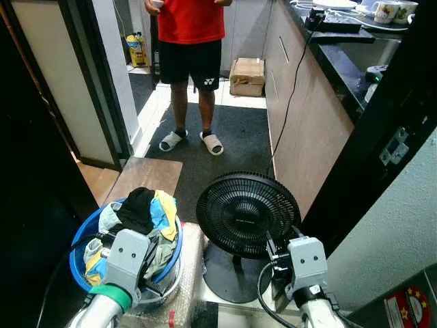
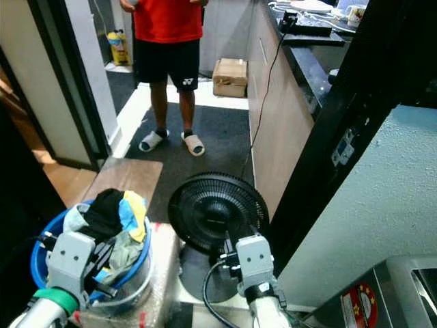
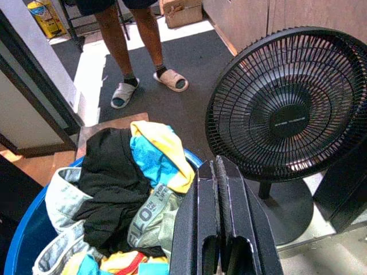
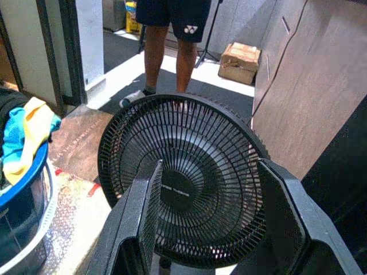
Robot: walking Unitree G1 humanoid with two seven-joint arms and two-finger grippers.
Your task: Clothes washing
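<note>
Over basket: left gripper [image 3: 221,172], fingers pressing together, hovering above round blue plastic laundry basket [image 1: 80,236] holding mixed clothes [image 1: 140,212].
Facing fan: right gripper [image 4: 209,183], fingers spreading wide, pointing at black floor fan [image 1: 248,213].

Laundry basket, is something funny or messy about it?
A bit. The blue basket is heaped so full that a yellow cloth droops over its rim. A black fan stands right beside it on the floor. Nothing looks spilled or broken.

Left claw [image 3: 221,172] is pressed closed; right claw [image 4: 209,189] is spread wide, both forward.
</note>
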